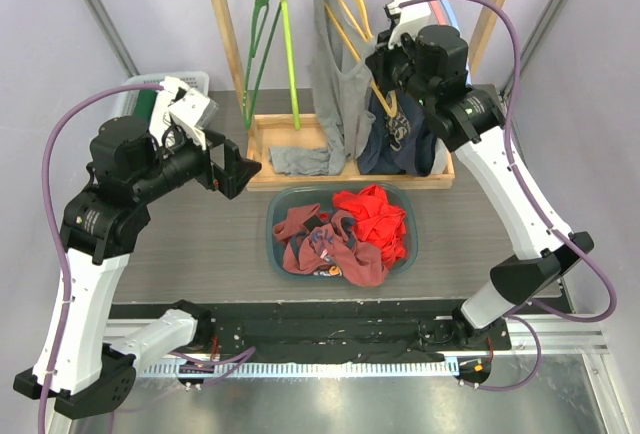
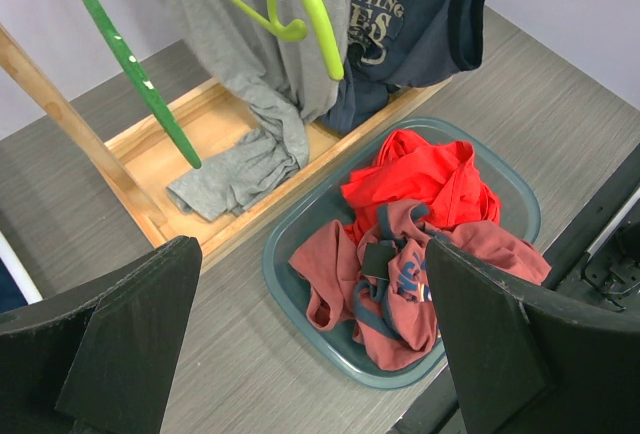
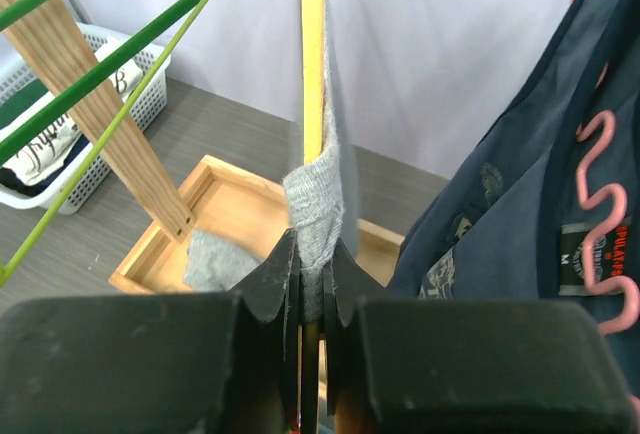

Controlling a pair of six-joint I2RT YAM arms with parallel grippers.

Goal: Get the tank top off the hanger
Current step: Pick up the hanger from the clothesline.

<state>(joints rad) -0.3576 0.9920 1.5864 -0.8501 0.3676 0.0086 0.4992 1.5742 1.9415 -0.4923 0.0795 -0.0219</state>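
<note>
Right fingers (image 3: 268, 289) pinch a strap of the grey tank top (image 3: 315, 204) to slide it off the yellow hanger (image 3: 312, 54); left fingers (image 2: 130, 334) gape empty.

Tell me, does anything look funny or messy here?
Yes. The grey fabric tank top droops from its yellow plastic hanger, and its hem lies crumpled on the wooden rack base. The right gripper pinches the fabric against the hanger.

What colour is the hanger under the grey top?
Yellow; the hanger shows best in the top external view.
</note>
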